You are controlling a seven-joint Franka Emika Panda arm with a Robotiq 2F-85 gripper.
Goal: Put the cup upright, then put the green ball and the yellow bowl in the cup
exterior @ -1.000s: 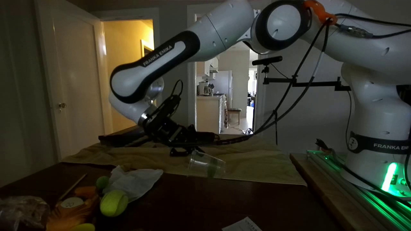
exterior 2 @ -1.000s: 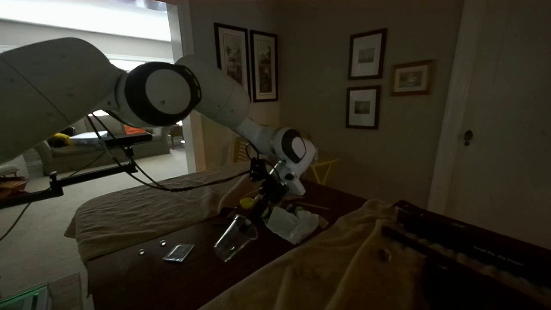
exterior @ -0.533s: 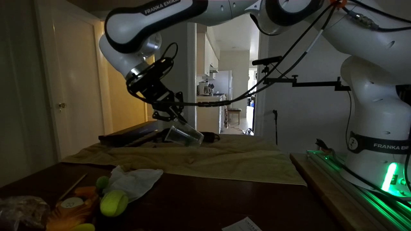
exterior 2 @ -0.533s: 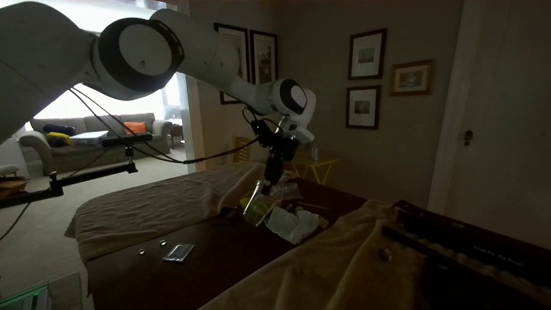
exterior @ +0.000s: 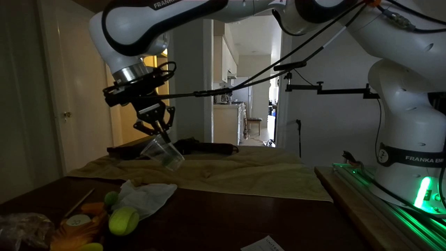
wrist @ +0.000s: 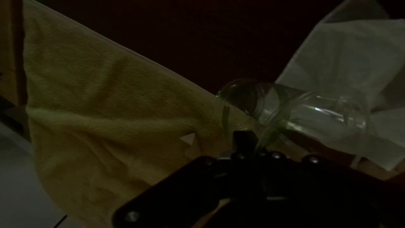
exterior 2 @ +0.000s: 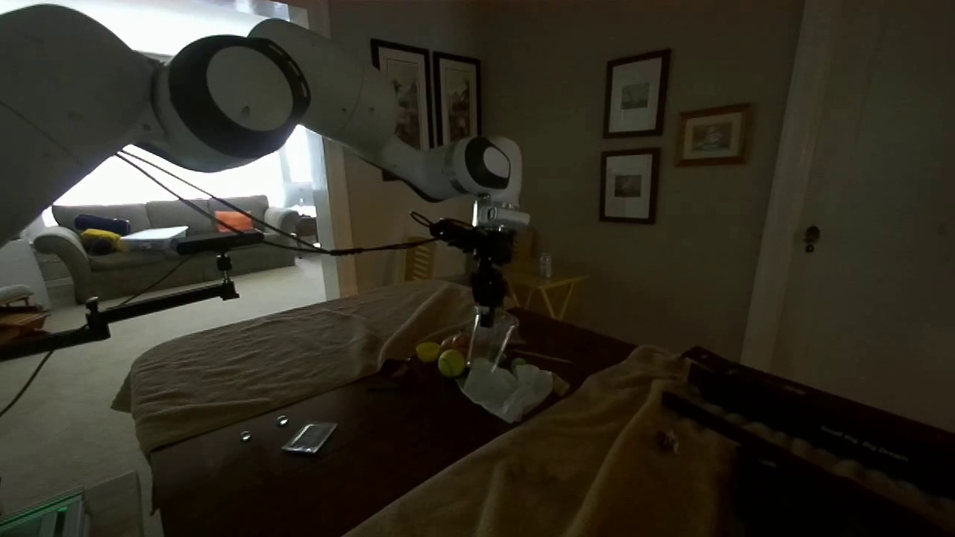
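So, we see the cup hanging above the counter, and the end effector is clamped on its wall. It's leaning over rather than upright: in an exterior view the mouth is high on the left and the base low on the right. We can make out a greenish patch toward the base, but can't tell if it's on the plastic or showing through it. Near left on the counter is the yellow-green ball, right by a crumpled white sheet, with a smaller green ball just on its far side. Left of those we've got an orange thing, a thin stick and a see-through bag. The yellow bowl sits just left of the yellow-green ball in an exterior view. We also spot a paper card at the near edge and a tan cloth across the far side. Wrist view's pretty dark for us.
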